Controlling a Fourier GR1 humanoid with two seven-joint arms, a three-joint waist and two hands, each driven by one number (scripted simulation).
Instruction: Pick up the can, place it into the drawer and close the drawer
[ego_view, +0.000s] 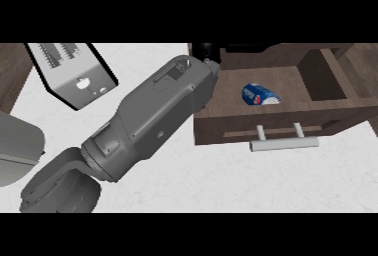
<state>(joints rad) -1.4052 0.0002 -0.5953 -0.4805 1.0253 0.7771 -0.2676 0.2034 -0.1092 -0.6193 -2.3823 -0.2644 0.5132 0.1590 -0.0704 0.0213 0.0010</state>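
Can (260, 95) lying on its side inside open drawer (295, 121), touching nothing else. Left robot hand (205, 51) at drawer's far left corner, mostly hidden behind forearm; fingers impossible to tell. Toaster (74, 72) on table (221, 175).

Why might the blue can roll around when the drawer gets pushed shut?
The can lies on its side in the open drawer, so it could probably roll. Bare floor around it gives room. It looks small, so likely light.
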